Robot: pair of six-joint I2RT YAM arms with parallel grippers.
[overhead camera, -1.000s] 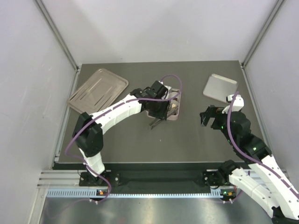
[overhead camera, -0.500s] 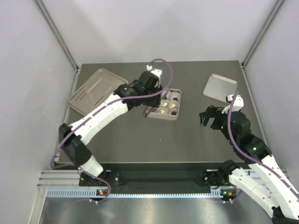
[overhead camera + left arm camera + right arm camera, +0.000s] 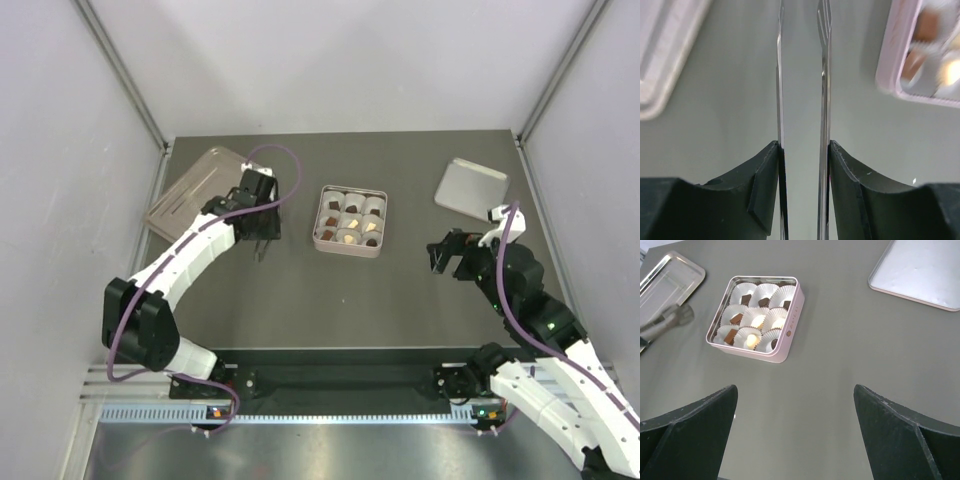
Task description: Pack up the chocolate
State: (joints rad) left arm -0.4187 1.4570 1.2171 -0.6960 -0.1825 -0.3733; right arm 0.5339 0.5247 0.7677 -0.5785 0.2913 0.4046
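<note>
The chocolate (image 3: 349, 223) sits as small dark, light brown and cream pieces in the white paper cups of the pink square tin (image 3: 347, 250) at mid table. It also shows in the right wrist view (image 3: 753, 320), and blurred in the left wrist view (image 3: 920, 30). My left gripper (image 3: 262, 238) is left of the tin, apart from it, and shut on metal tongs (image 3: 825, 75). The two tong blades stand apart with nothing between them. My right gripper (image 3: 446, 252) is open and empty, right of the tin; its jaws (image 3: 795, 390) are wide apart above bare table.
A shiny metal tray (image 3: 208, 190) lies at the back left, just left of my left gripper; it shows in the left wrist view (image 3: 660, 60). The tin's flat lid (image 3: 472, 185) lies at the back right, beyond my right gripper. Grey walls enclose the table.
My left arm has swung left with the tongs, from over the tin to beside the metal tray. The tin is now uncovered. The right arm has hardly moved.
</note>
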